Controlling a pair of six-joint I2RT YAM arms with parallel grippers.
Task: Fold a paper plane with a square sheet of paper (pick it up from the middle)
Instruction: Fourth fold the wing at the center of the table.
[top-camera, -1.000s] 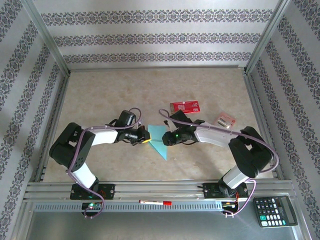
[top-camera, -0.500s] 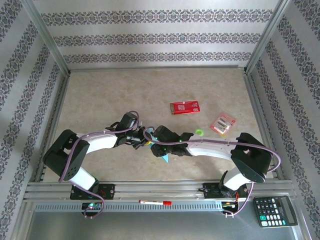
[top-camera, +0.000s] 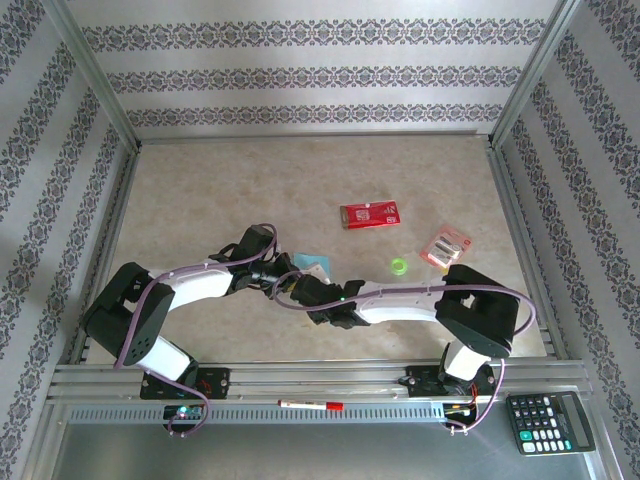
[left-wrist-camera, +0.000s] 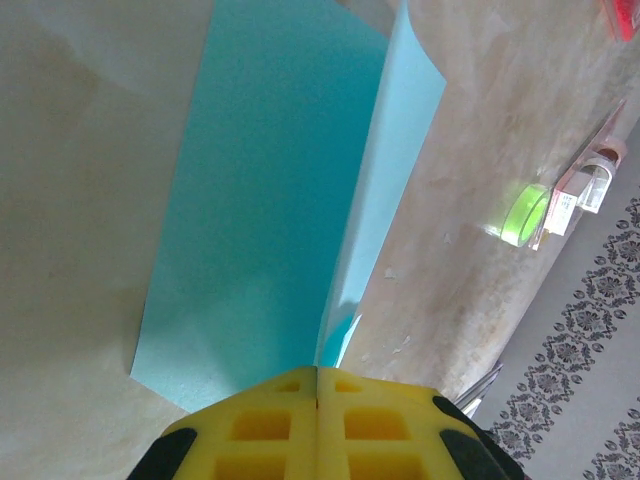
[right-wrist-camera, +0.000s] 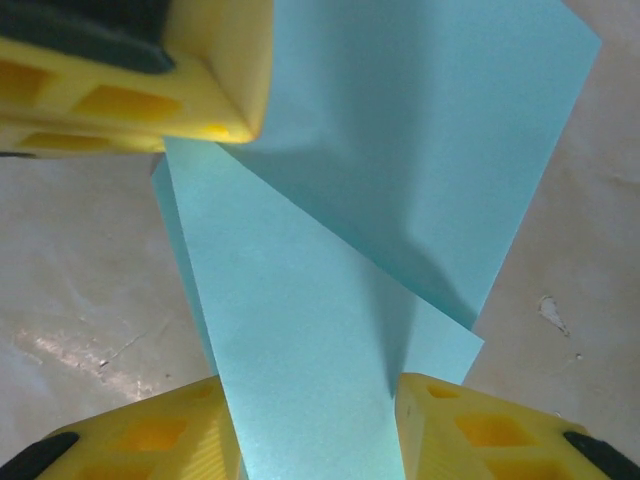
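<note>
One beige worktop (top-camera: 200, 190) carries everything, walled by patterned panels. Two arms reach inward and meet near its middle: the left arm (top-camera: 190, 285) and the right arm (top-camera: 400, 298).

One dark calculator (top-camera: 550, 422) lies on the grey ledge at the near right corner; its keys are too small to read.

One light-blue sheet of paper (top-camera: 314, 264) lies at the middle of the worktop between the two wrists, partly folded, one flap standing up from the flat part. The left jaws are pressed together, their yellow pads (left-wrist-camera: 260, 425) pinching the near edge of that raised flap. The right jaws are spread, with a corner of the sheet running between their pads (right-wrist-camera: 150, 440).

There are two packets. One red packet (top-camera: 370, 214) lies beyond the sheet, its white print illegible; one pink-and-white packet (top-camera: 446, 247) lies to the right.

One red pen (top-camera: 310, 405) rests on the front rail.

One small green ring (top-camera: 399, 265) sits just beside the pink packet.
</note>
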